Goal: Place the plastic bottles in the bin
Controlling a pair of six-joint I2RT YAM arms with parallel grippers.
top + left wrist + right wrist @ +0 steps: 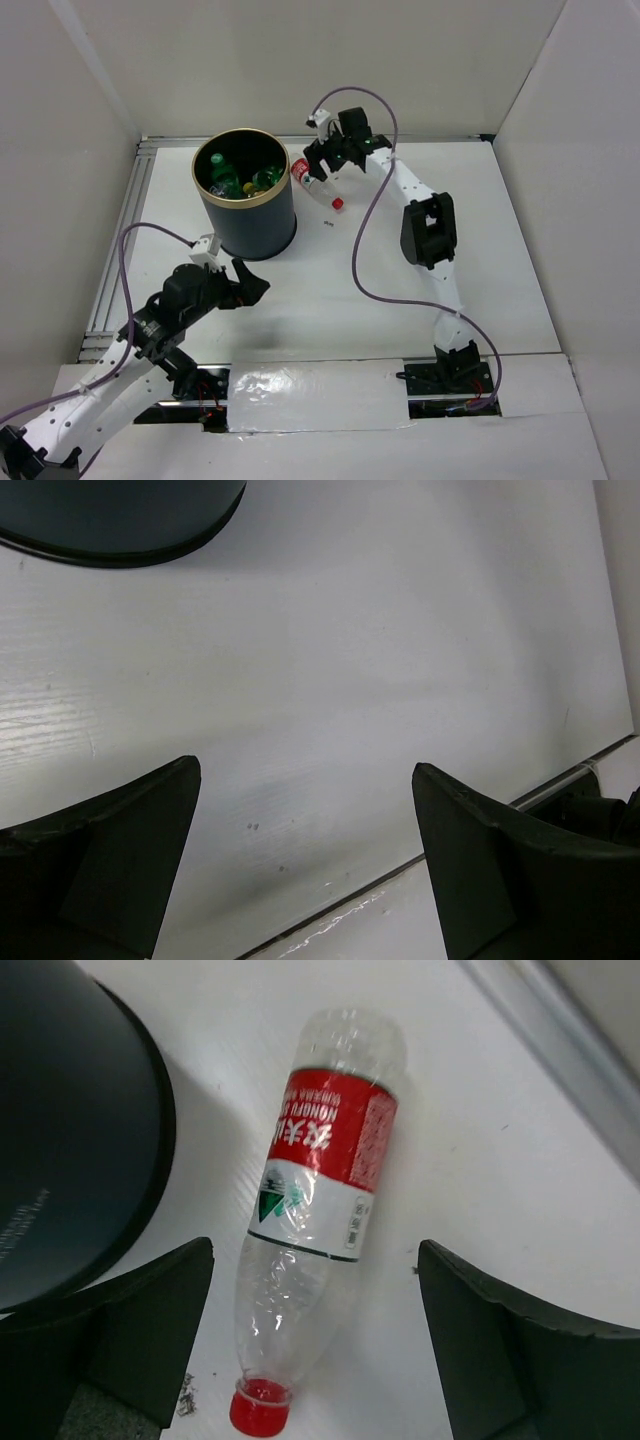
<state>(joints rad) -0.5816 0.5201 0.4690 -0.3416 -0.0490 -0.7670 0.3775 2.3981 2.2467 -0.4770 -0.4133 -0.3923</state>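
Plastic bottle (320, 1190), red-labelled, is laid beside the bin (245, 225), framed by the spread right gripper (315, 1250); left gripper (305, 770) is held spread, empty.

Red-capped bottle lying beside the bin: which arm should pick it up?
Right. The right gripper hangs open directly over the bottle, fingers on either side of it, beside the bin. The left gripper, also open, sees only bare table near the bin's base.

Bright, even overhead light with soft shadows; glare streaks the tape (300, 385), and wrist views seem slightly soft.
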